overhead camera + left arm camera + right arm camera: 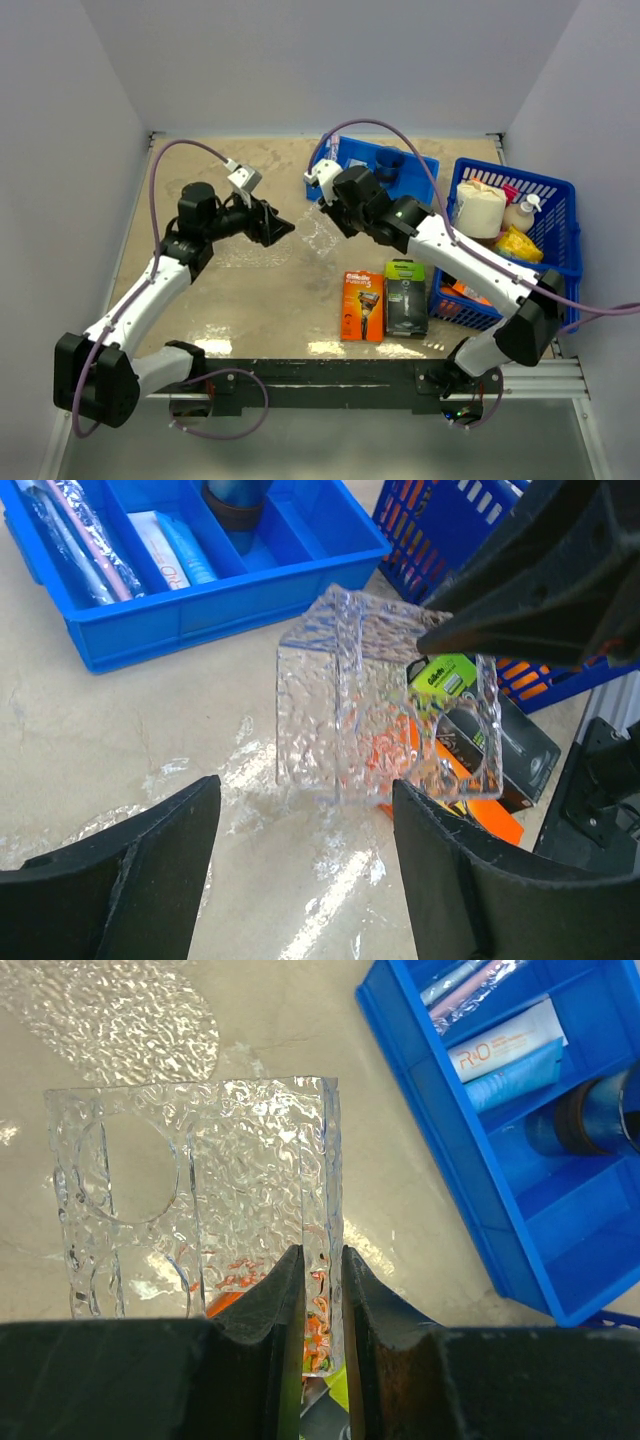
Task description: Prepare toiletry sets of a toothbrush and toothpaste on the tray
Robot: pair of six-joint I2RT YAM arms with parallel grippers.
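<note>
Your right gripper (322, 1260) is clamped on one upright wall of the clear tray (240, 1160), fingers pinched tight on either side of it. It's bumpy see-through plastic with a round cut-out near one end, held up off the table (290, 300) and tilted in the left wrist view. Your left gripper (300, 800) has its fingers wide apart, nothing between them, just below and in front of the tray, not touching it. In the top view the two grippers sit near each other over the middle of the table. Toothbrush (85, 540) and toothpaste (505, 1045) are both in the blue bin (230, 610) at the far side: the toothbrush in a crinkly wrapper in one end slot, the toothpaste in the slot next to it, one white and one light blue side by side. A dark blue cup (590, 1120) is in the next compartment. Orange razor pack (362, 305) and black-green razor pack (405, 297) lie flat, side by side, near the front edge – you can see them through the tray from both wrists. Blue basket (560, 190) sits at the right, full of mixed items.
</note>
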